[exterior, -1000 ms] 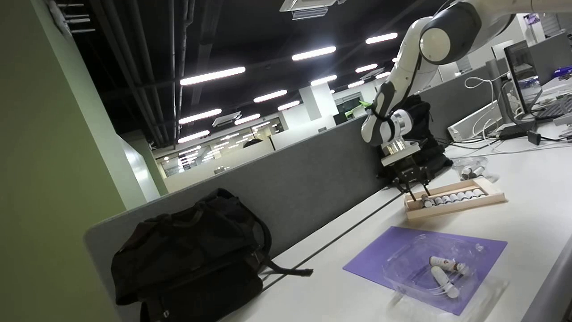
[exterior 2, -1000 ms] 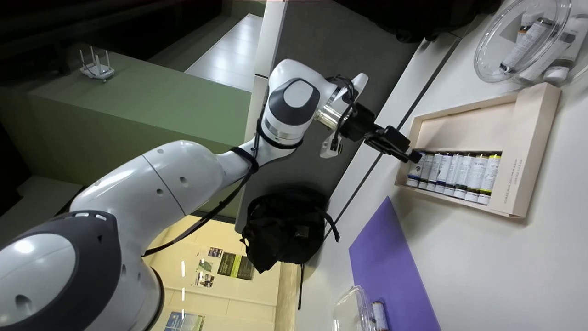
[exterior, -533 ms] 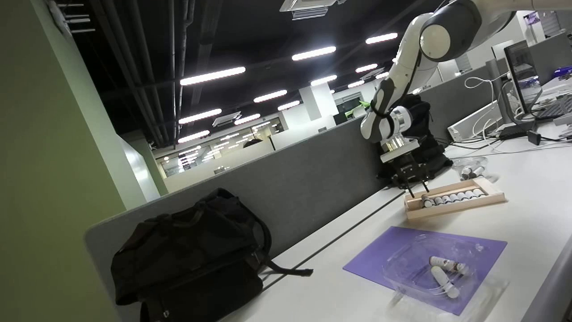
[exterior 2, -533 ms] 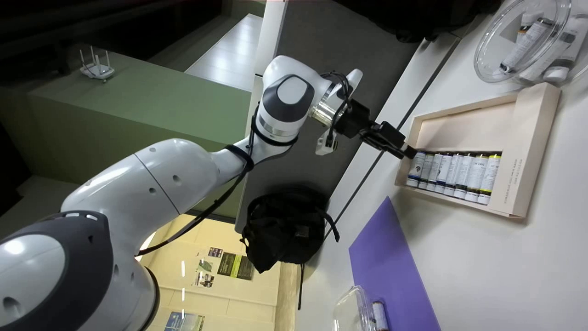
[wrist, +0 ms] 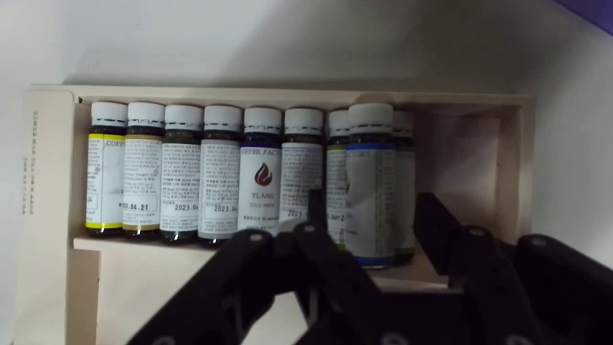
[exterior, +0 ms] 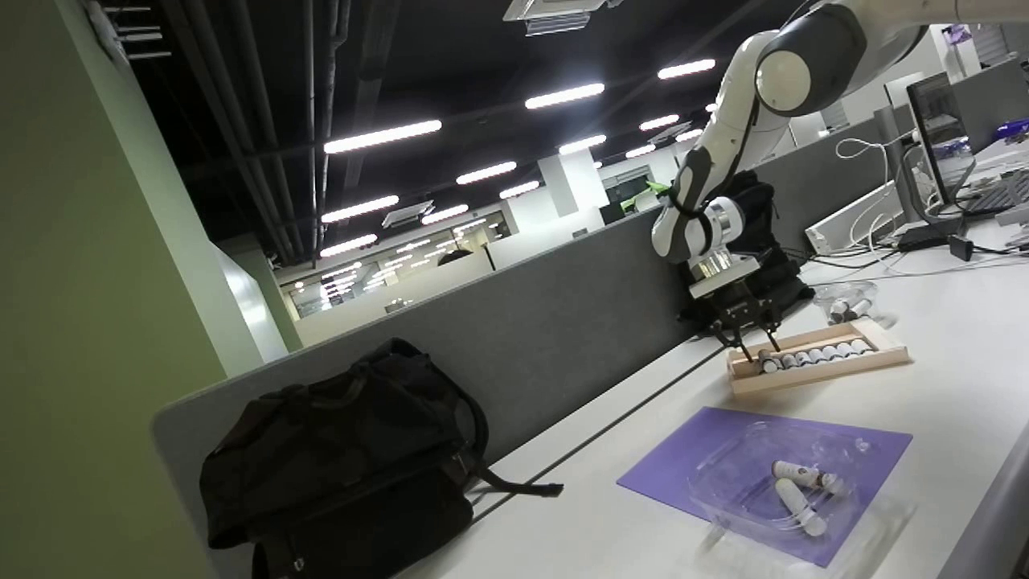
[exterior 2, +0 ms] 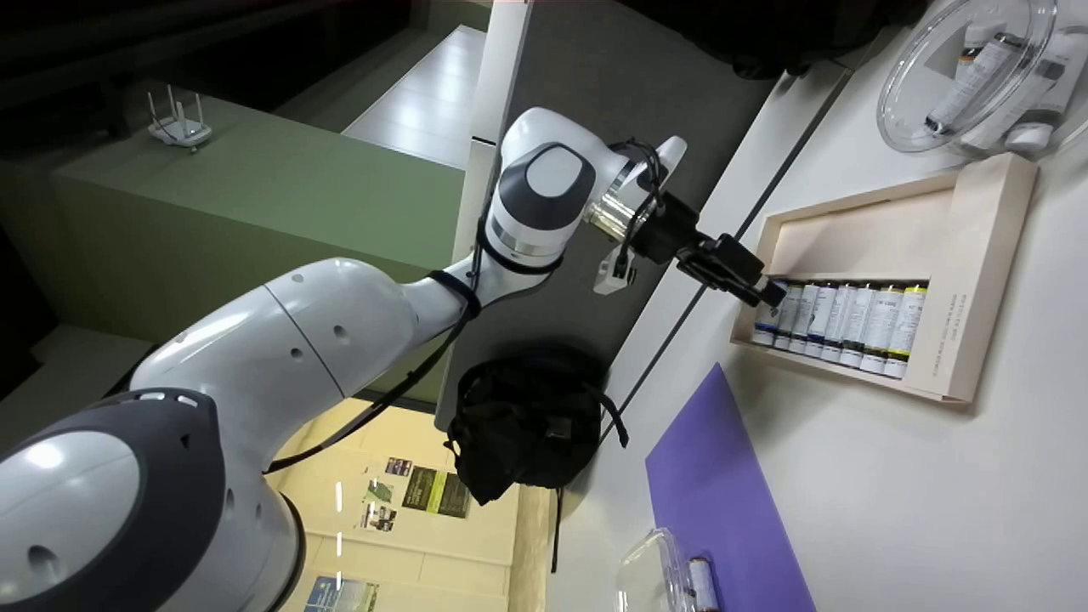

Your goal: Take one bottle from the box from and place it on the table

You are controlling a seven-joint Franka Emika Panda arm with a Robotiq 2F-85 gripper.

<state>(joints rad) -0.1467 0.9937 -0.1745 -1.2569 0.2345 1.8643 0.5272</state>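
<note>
The pale beige box [exterior: 828, 376] lies on the white table [exterior: 587, 531] and shows in an exterior view [exterior 2: 969, 297] and the wrist view [wrist: 43, 239]. A row of white-capped bottles [wrist: 261, 191] fills one compartment except its end. A blue-banded bottle [wrist: 368, 201] lies on top of others at that end, also visible in an exterior view [exterior 2: 767, 319]. My gripper [wrist: 371, 206] is open, one finger on each side of this bottle's lower half in the wrist view. In both exterior views the fingertips [exterior: 764, 354] are at the box's row end; contact cannot be told.
A purple mat [exterior: 675, 466] bears a clear container [exterior: 711, 486] with two bottles. Another clear container [exterior 2: 888, 110] with bottles stands beyond the box. A grey partition [exterior: 579, 314] backs the table. A black backpack [exterior: 354, 458] leans there; another [exterior: 784, 277] stands behind the gripper.
My gripper lifted slightly by half a second ago and has come down again, now a little further over the box. The fingers stay open. The bottles and box have not visibly moved.
</note>
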